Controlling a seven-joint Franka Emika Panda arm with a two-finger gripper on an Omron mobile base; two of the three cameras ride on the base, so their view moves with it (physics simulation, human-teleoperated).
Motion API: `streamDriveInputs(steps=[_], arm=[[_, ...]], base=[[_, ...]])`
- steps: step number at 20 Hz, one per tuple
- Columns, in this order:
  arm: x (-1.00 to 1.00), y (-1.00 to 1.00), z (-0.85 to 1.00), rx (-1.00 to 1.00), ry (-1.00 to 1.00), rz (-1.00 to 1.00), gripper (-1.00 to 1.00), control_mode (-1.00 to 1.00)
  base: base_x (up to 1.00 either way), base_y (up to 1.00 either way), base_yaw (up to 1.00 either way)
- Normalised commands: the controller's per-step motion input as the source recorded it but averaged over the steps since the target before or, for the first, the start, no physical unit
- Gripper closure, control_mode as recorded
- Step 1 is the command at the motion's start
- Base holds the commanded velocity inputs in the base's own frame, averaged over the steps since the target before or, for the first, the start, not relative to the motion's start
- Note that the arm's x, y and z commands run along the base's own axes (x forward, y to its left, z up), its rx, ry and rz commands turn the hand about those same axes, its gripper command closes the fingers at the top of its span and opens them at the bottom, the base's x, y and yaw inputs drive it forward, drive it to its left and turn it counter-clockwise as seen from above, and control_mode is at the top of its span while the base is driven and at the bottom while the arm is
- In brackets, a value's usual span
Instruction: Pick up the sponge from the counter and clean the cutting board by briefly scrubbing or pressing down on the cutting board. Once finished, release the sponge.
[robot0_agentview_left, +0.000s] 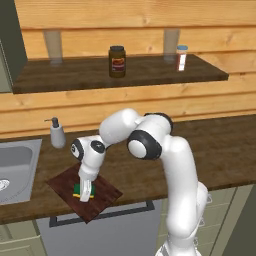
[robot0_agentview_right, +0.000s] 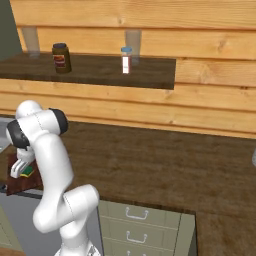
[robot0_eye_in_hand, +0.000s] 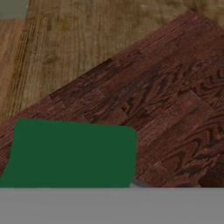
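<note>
The dark reddish-brown cutting board lies on the counter near its front edge, right of the sink. The green-and-yellow sponge rests flat on the board's middle. My gripper points straight down at it, its white fingers on either side of the sponge and still open. From the right base view the sponge shows beside the gripper, over the board. The hand view sits close above the sponge's green top, with board grain around it; part of my gripper shows as a grey band along the bottom.
A steel sink is set in the counter left of the board, with a grey soap dispenser behind it. On the shelf above stand a dark jar and a small bottle.
</note>
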Motion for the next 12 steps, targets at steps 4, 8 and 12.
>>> streamDriveInputs(steps=[4, 8, 12], arm=[[1.00, 1.00, -0.68, -0.08, -0.23, -0.24, 1.00, -1.00], [1.00, 1.00, -0.38, 0.04, -0.32, -0.22, 1.00, -1.00], [1.00, 1.00, -0.67, 0.11, -0.19, -0.18, 1.00, -1.00]], base=[[0.00, 0.00, 0.00], [0.00, 0.00, 0.00], [0.00, 0.00, 0.00]])
